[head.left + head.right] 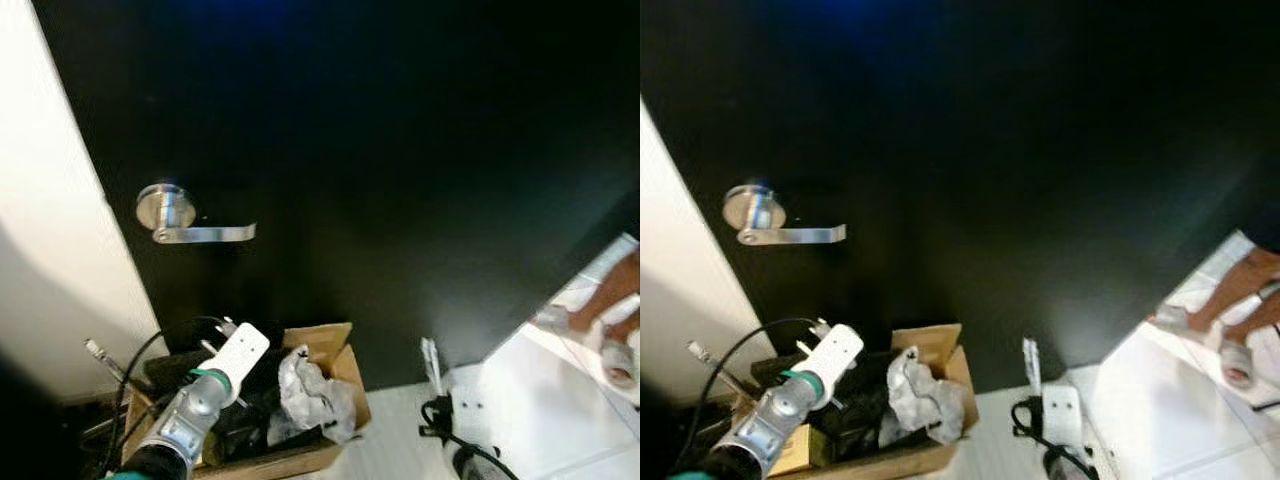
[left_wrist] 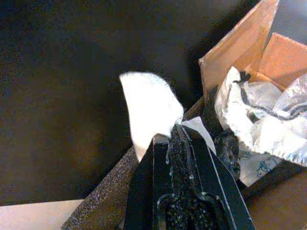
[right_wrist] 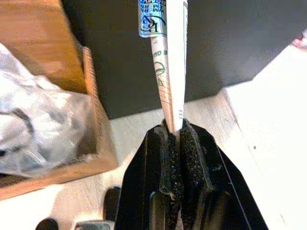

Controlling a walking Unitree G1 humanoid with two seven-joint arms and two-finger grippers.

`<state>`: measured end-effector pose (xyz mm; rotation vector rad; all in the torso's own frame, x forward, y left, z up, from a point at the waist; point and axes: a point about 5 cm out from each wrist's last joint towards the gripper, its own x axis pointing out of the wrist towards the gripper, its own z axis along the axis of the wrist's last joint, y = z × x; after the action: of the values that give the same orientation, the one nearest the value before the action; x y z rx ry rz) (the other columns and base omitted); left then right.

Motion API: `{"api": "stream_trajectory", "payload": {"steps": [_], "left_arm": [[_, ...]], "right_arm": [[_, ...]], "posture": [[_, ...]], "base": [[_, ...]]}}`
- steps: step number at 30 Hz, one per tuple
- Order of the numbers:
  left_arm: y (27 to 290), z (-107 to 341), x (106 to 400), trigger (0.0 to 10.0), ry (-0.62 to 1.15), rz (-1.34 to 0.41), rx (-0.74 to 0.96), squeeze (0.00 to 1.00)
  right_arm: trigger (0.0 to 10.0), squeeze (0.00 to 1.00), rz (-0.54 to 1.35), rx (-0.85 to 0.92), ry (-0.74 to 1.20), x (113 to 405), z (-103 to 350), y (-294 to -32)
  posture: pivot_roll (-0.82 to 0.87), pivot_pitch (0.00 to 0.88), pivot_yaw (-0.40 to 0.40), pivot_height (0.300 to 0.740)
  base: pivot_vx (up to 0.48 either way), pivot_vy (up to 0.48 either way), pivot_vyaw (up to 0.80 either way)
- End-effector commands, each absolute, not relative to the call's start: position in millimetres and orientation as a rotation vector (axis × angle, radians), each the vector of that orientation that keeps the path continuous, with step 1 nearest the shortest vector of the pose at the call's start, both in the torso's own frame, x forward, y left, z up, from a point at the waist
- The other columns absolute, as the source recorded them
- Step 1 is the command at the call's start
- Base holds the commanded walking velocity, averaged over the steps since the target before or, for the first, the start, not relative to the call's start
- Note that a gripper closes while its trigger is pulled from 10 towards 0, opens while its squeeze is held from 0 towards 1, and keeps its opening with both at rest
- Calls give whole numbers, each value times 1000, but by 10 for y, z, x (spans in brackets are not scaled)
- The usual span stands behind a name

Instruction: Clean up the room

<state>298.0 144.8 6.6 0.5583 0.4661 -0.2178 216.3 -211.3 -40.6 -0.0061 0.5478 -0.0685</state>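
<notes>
Two grippers each pinch a bit of trash. The left gripper (image 2: 178,132) has its black fingers pressed together on a white paper scrap (image 2: 148,110). The right gripper (image 3: 175,132) has its fingers pressed together on a thin printed paper strip (image 3: 170,57).

From the head, the left arm reaches out over the near left side of the cardboard box (image 1: 335,345), so the scrap sits at the box's back edge, by the door, just past the open top. The box mouth lies below the left gripper, to its right and a little nearer. That is the way the scrap likely has to go to drop in.

The right gripper is over the pale floor (image 1: 400,440), and the strip (image 1: 431,366) sticks up straight and long, like a stick. The box is to its left, close by. The left arm looks nearer to the box than the right arm.

The box is brown, with its flaps open, and sits on the floor against a dark door (image 1: 400,150) with a silver handle (image 1: 190,222). It already holds a crumpled silver-grey wrapper (image 1: 310,395) and some dark stuff. The scrap is soft, white and bent. Far right, a person's feet (image 1: 615,335) stand on the floor.
</notes>
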Motion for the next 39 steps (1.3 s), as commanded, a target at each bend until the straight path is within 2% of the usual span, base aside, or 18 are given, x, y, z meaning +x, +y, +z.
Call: {"api": "stream_trajectory", "payload": {"steps": [1,2,3,12,17,18,20,21,22,23,24,26,28,29,34,35,36,39], "left_arm": [[1504,34,2970,10000,493,-168,571,224],[1554,45,2994,10000,496,-132,586,224],[1616,47,2999,10000,498,-100,602,1000],[1937,-89,2836,10000,569,6,641,1000],[1950,-184,2747,10000,628,-23,633,1000],[1857,-355,2591,10000,758,-131,528,1000],[1857,-355,2591,10000,758,-131,528,1000],[1795,-421,2525,10000,813,-174,454,1000],[1738,-443,2509,10000,835,-164,341,333],[1738,-443,2509,10000,835,-164,341,333],[1640,-431,2527,10000,813,-209,290,0],[1620,-390,2580,10000,768,-203,364,0],[1519,-272,2687,10000,586,-304,646,0],[1545,-197,2765,10000,540,-223,640,0],[1476,-68,2868,10000,422,-211,668,0],[1429,-7,2913,10000,334,-256,868,0],[1391,10,2925,10000,293,-293,969,0],[1382,26,2948,10000,265,-326,1099,0]], "right_arm": [[10000,0,-54,-3,509,2234,-353,-2070],[10000,0,-47,2,493,2269,-332,-2043],[10000,0,-38,8,479,2299,-314,-2014],[10000,0,-4,27,449,2391,-276,-1932],[10000,0,0,26,448,2407,-275,-1920],[10000,0,5,24,449,2414,-278,-1912],[10000,0,5,24,449,2414,-278,-1912],[10000,0,7,23,451,2416,-279,-1910],[10000,0,9,22,452,2419,-279,-1908],[10000,0,9,22,452,2419,-279,-1908],[10000,0,11,20,451,2422,-278,-1912],[10000,0,11,19,450,2425,-277,-1915],[10000,0,14,15,449,2430,-276,-1918],[10000,0,16,11,448,2432,-275,-1918],[10000,0,18,8,447,2433,-276,-1917],[10000,0,19,8,447,2430,-278,-1916],[10000,0,18,8,447,2428,-281,-1913],[10000,0,18,8,449,2423,-287,-1911]], "posture": [[-32,17,-21,740],[-32,17,-21,740],[-31,19,-24,740],[-13,28,-28,740],[-8,29,-29,740],[-2,29,-35,740],[-2,29,-35,740],[-2,29,-35,740],[-2,29,-36,740],[-2,29,-36,740],[-3,29,-37,740],[-4,27,-37,740],[-5,28,-36,740],[-5,28,-36,740],[-9,24,-31,740],[-11,18,-30,740],[-8,18,-26,740],[-9,12,-29,740]], "base": [[0,0,0],[0,0,0],[0,0,0],[0,0,0],[0,0,0],[0,0,0],[0,0,0],[0,0,0],[0,0,0],[0,0,0],[0,0,0],[0,0,0],[0,0,0],[0,0,0],[0,0,0],[0,0,0],[0,0,0],[0,0,0]]}}
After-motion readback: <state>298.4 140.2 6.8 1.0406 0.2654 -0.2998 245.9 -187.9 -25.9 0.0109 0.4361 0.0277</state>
